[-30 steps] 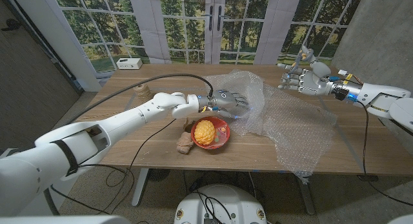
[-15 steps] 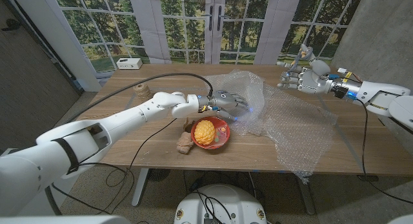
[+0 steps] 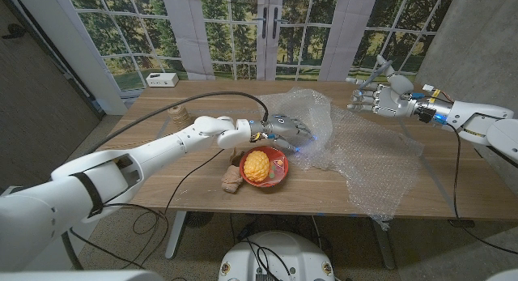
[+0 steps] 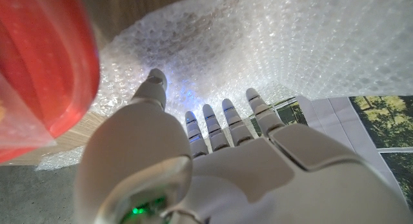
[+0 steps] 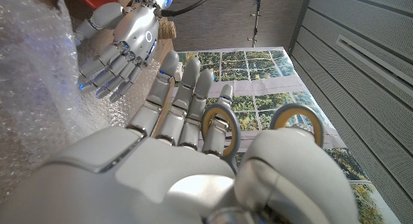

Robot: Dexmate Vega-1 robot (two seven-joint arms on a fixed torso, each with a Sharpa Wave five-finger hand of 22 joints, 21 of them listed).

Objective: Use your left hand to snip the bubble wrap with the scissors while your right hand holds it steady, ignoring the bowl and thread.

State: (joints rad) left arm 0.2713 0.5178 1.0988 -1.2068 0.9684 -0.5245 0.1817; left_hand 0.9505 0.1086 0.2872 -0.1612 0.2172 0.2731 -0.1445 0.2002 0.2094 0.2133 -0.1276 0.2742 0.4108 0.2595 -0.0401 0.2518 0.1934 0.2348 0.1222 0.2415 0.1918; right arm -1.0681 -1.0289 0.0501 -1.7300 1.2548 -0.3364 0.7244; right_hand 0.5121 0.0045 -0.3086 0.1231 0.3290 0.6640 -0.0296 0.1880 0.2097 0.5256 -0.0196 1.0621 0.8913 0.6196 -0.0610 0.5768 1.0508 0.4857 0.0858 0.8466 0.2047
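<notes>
One wide bubble wrap sheet [image 3: 364, 143] covers the table's [image 3: 162, 163] middle and right. Left hand [image 3: 290, 129], fingers spread and empty, rests on its near edge beside the red bowl [image 3: 263, 169]. Right hand [image 3: 380, 95] holds the scissors [image 5: 258, 130], hovering above the wrap's far side.

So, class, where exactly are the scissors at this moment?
The scissors are held in the right hand, raised above the table's far right side in the head view, beyond the bubble wrap.
</notes>
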